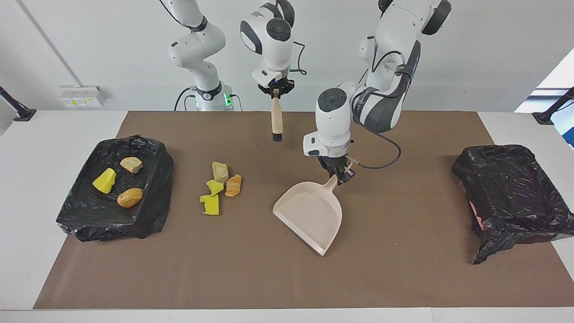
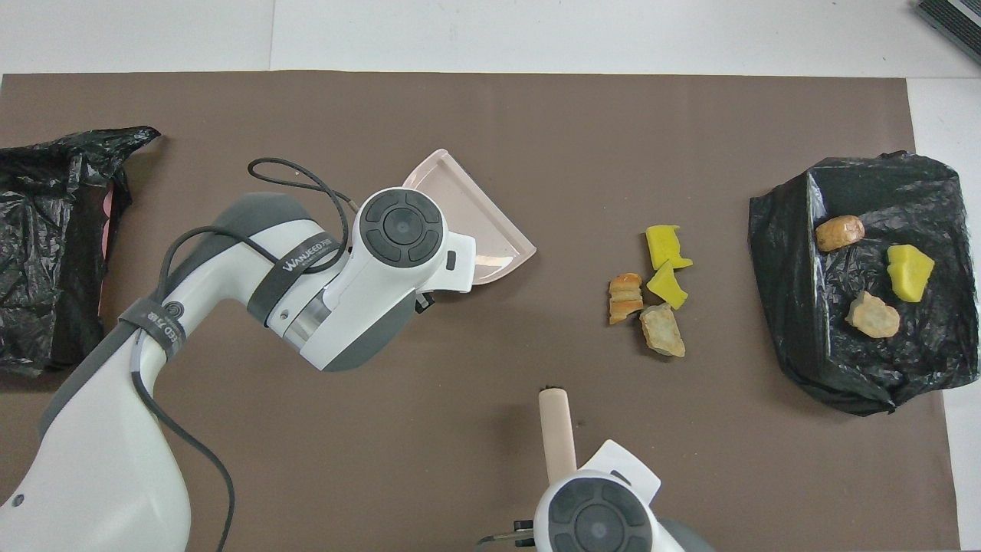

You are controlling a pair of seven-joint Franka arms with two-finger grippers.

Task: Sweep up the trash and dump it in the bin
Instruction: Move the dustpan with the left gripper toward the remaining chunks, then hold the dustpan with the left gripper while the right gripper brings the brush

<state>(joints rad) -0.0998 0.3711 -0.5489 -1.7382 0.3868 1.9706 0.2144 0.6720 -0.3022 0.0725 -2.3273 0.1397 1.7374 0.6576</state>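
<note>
- White wall at the back, white desk point(image 1: 27, 179) with a brown mat point(image 1: 287, 278) over the work area.
- Left end effector point(image 1: 339, 176) is pinched tight on the handle of the beige dustpan point(image 1: 309, 215); the pan sits low at the mat, mouth turned toward the right arm's end of the desk. Whether the lip touches the mat, can't tell.
- Right end effector point(image 1: 276, 91) is up in the air, clamped on the wooden handle of a small brush point(image 1: 277, 121), bristles hanging down, clear of the mat.
- Trash: seven scraps visible.
- Done: three scraps point(image 1: 117, 181) (one yellow wedge, two tan lumps) lie in the black-bagged bin point(image 1: 154, 202) at the right arm's end.
- Left: four scraps point(image 1: 219, 188) (two yellow, two tan/orange) in a tight cluster on the mat, between the dustpan and that bin, below and to the side of the brush, well apart from the pan's mouth.
- Judgement: roughly half done. Both tools are in hand; the second sweep hasn't started.
- Next likely needs the pan brought beside the cluster, the brush dropped onto the mat, then a dump.
- Second black-bagged bin point(image 1: 511, 193) at the left arm's end shows no scraps inside.
- Writing: a logo band on the left arm's forearm in the overhead view reads roughly "WANJEED"; low confidence. Nothing else is legible.
</note>
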